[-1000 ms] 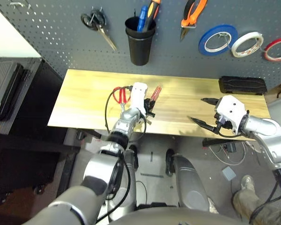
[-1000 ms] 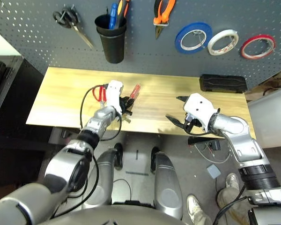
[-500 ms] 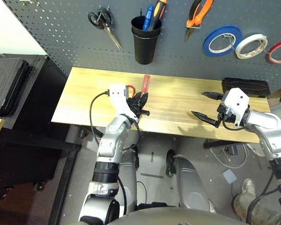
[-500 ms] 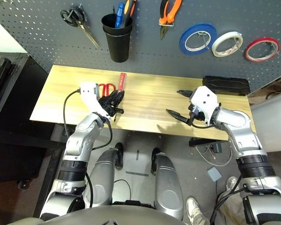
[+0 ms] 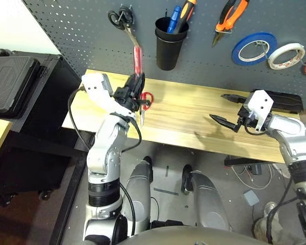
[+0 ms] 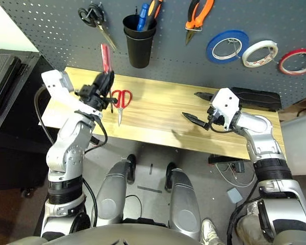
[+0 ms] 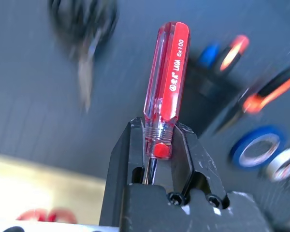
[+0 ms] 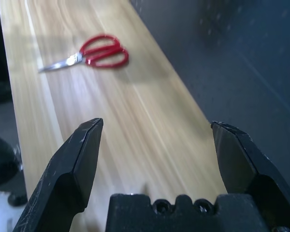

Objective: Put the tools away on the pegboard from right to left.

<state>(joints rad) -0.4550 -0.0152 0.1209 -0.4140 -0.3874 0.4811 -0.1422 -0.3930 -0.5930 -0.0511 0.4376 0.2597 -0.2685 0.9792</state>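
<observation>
Left tool clamps the red-handled screwdriver low on its handle, aloft, black cup beyond. Thin grip: it may pivot, miss the cup. Right tool gapes empty; red-handled scissors on worktop.

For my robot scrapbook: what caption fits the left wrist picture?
The left pincer grips a red-handled screwdriver, handle up, before the pegboard.

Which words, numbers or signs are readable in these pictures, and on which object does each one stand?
"6x100": on the clear red handle of the small screwdriver, held in the left gripper.
"LAOA": printed beside it on the same handle.
No other readable text.
</observation>
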